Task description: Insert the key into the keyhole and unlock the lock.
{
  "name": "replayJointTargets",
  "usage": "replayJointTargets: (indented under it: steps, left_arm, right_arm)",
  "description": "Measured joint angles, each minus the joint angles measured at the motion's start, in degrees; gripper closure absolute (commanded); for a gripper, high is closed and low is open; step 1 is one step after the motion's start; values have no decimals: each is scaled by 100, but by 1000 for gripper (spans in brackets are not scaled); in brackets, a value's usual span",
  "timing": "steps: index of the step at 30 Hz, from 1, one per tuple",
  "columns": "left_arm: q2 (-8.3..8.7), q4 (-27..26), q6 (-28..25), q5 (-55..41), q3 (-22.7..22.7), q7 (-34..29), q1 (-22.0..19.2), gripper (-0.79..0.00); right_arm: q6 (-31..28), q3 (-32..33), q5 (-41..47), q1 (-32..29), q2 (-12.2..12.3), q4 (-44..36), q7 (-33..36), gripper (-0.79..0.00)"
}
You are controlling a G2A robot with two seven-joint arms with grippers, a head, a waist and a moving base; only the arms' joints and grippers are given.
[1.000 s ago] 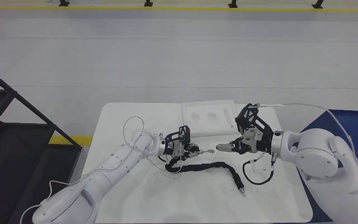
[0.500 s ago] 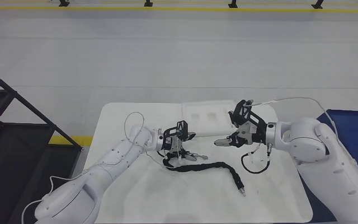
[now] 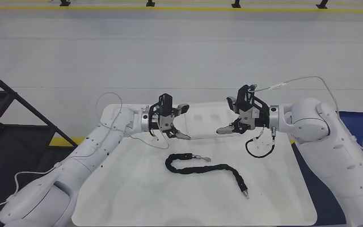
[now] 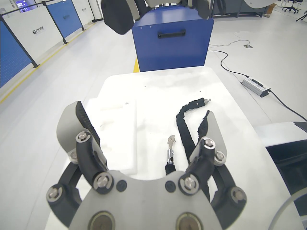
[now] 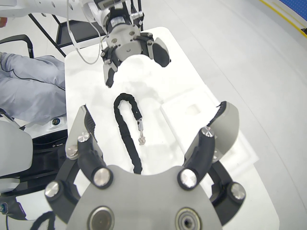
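Observation:
A black fabric-covered chain lock (image 3: 198,168) lies curved on the white table (image 3: 130,193). At its metal end a small silver key (image 3: 205,159) sticks out, also visible in the left wrist view as the key (image 4: 171,140) and in the right wrist view as the key (image 5: 141,140). My left gripper (image 3: 182,121) hangs open above the table's far side, apart from the lock. My right gripper (image 3: 226,117) faces it, open with nothing between its fingers. The chain's other end carries a metal pin (image 3: 245,194).
A white foam tray (image 3: 212,119) lies at the table's far edge under both grippers. A blue cabinet (image 4: 171,37) stands beyond the table's right end, and a black rack (image 3: 22,142) to the left. Floor cables run near the cabinet.
My left gripper has let go of the lock's end, opened and drawn back toward the far side. The right gripper has also pulled back and up. The lock now lies free.

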Motion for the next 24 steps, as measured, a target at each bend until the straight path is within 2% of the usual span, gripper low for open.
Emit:
replayJointTargets:
  steps: [6, 12, 18, 21, 24]
  left_arm:
    - [570, -392, 0, -1334, 211, -693, -369, -785]
    - [973, -624, 0, -2727, 624, -1585, -840, -785]
    - [1264, -756, 0, -3796, 923, -2486, -1302, -785]
    - [1332, -785, 0, -4177, 1055, -2807, -1477, -785]
    - [1343, -800, 0, -4293, 1090, -2846, -1521, -784]
  right_arm:
    - [-113, -199, 111, 467, -75, 210, 54, -785]
    - [-211, -380, 224, 952, -155, 454, 73, -785]
    - [-255, -508, 353, 1270, -203, 613, 136, -785]
    - [-275, -555, 380, 1344, -220, 693, 111, -785]
    - [-276, -555, 381, 1344, -221, 696, 109, -785]
